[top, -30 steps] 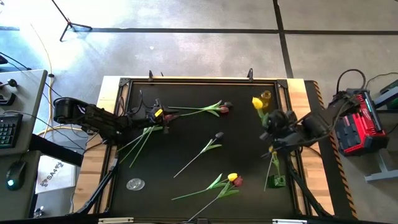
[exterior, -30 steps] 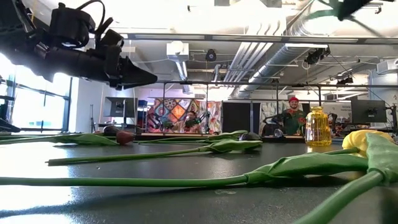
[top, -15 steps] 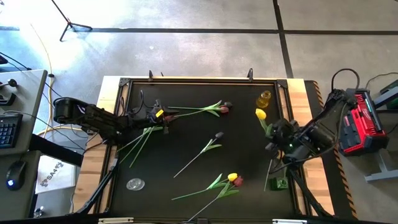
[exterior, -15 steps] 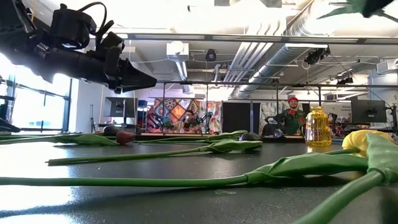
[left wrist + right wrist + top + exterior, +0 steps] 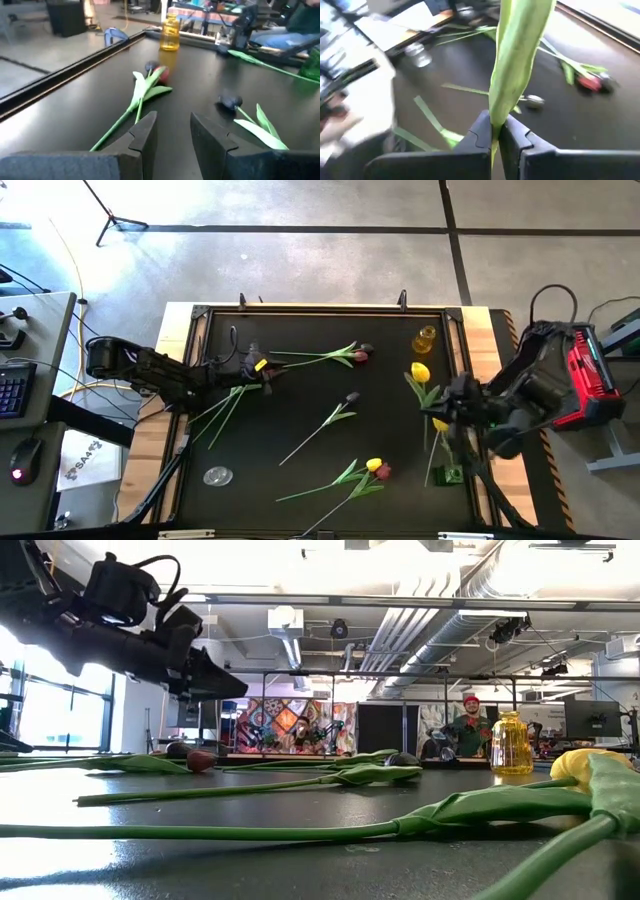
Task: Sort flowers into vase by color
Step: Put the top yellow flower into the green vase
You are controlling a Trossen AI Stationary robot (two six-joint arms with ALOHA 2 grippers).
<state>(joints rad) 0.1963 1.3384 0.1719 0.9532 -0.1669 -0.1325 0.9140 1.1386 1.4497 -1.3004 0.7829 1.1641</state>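
On the near side of the black table (image 5: pixel 300 410), a yellow flower (image 5: pixel 373 465) and a dark red flower (image 5: pixel 383 472) lie with their heads touching, and their green stems run off to the left. A small round clear vase (image 5: pixel 217 476) sits near the front left corner. A small green vase (image 5: pixel 450 474) sits near the front right edge.

Just past that, on the right side, the right gripper (image 5: pixel 452 410) is pinched tight on the green stem of a yellow tulip (image 5: pixel 420 371). It holds the tulip up off the table, and the yellow head points toward the far side. In the right wrist view, the two dark fingers (image 5: pixel 481 131) squeeze the stem and a wide leaf.

In the middle of the table lies a dark purple flower (image 5: pixel 352 396), alone.

Farther back on the left, the left gripper (image 5: pixel 262 367) hangs above the table. Its jaws are partly apart and nothing is between them. A few long green stems (image 5: pixel 222 408) lie under that arm.

Beyond it, two more flowers (image 5: pixel 358 354) lie together, one dark and one red.

At the far right corner stands a little yellow vase (image 5: pixel 427 338).
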